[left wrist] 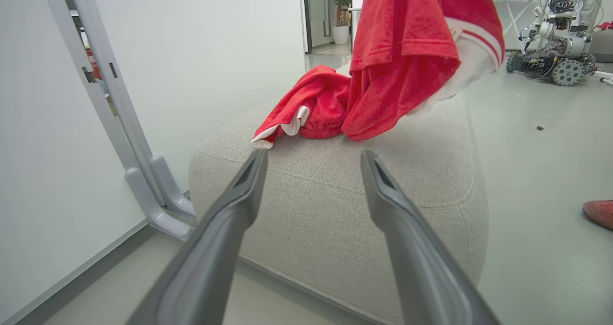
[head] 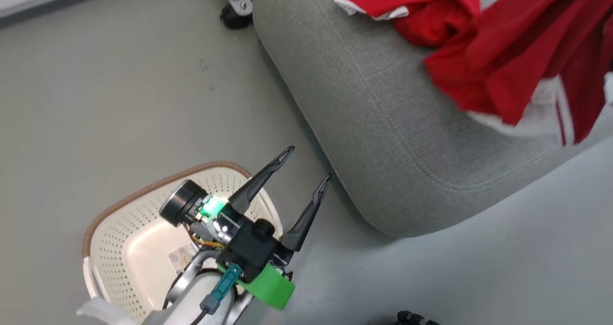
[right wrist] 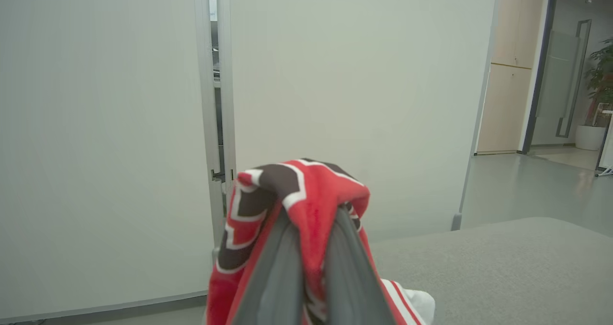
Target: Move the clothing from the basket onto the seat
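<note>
Ahead, jersey point(left wrist: 397, 66) above seat point(left wrist: 335, 210), partition foot point(left wrist: 155, 210), robot point(left wrist: 558, 33)

Red clothing point(left wrist: 383, 76) on and above the grey seat point(left wrist: 316, 210), beyond wide-apart jaws.

Soft red sports garments with white panels point(left wrist: 397, 61): two – crumpled red garment point(head: 412, 14), lettered red jersey point(head: 507, 71). Cream-white perforated plastic basket, brown rim point(head: 107, 234): one. Large grey woven-fabric seat cushion point(head: 364, 124): one. Robot hands, two long dark fingers each: two – left hand point(head: 310, 162), right hand point(right wrist: 313, 215). Background wheeled robot point(left wrist: 558, 33): one. Green potted plant point(right wrist: 601, 76): one. Red shoe point(left wrist: 598, 214): one.
</note>
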Robot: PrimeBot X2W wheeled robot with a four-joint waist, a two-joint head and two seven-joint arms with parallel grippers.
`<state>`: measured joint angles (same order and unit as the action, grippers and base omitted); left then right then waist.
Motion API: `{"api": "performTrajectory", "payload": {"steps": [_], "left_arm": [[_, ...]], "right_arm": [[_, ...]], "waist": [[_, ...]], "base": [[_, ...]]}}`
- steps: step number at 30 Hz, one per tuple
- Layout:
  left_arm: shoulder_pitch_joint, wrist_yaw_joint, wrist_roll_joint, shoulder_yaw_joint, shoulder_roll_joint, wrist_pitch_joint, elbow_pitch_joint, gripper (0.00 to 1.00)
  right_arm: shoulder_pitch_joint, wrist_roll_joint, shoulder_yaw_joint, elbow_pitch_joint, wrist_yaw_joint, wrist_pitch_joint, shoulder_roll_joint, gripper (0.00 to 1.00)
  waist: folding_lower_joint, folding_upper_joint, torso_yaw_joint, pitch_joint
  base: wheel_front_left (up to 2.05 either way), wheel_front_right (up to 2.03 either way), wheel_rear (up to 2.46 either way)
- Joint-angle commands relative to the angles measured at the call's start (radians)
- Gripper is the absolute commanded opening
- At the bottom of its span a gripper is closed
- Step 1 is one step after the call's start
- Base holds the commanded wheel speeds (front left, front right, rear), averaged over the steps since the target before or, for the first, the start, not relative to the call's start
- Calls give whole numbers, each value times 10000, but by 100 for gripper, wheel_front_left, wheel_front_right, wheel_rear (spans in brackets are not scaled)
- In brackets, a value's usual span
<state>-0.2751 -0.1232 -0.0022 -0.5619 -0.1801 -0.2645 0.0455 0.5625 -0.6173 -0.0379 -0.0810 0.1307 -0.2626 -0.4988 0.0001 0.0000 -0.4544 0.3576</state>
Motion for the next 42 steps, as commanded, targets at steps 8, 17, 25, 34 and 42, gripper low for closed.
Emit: {"api": "performTrajectory", "payload": {"steps": [8,17,25,34,42], "left_arm": [[-1244,6,219,-127,-497,9,-531,100],[-1577,128,336,-311,-498,9,-464,100],[-1472,202,125,-510,-367,9,-273,100],[-764,447,-379,-529,-3,9,-18,100],[311,851,-1564,545,848,9,490,100]], "right_arm": [[3366,-1174,-639,-2821,0,-12,-1337,0],[4763,-1607,-2024,-6384,0,-1,-809,0],[4487,-499,-1498,-7152,-1,-27,-369,31],[1382,2029,659,-4547,-4,-24,695,100],[-1667,2990,718,-2975,-4,-25,1864,100]], "waist": [[-1,0,1713,3296],[-1,0,2274,3899],[-1,0,2423,3472],[-1,0,2377,1751],[-1,0,2497,6]], "base": [[0,0,0],[0,0,0],[0,0,0],[0,0,0],[0,0,0]]}}
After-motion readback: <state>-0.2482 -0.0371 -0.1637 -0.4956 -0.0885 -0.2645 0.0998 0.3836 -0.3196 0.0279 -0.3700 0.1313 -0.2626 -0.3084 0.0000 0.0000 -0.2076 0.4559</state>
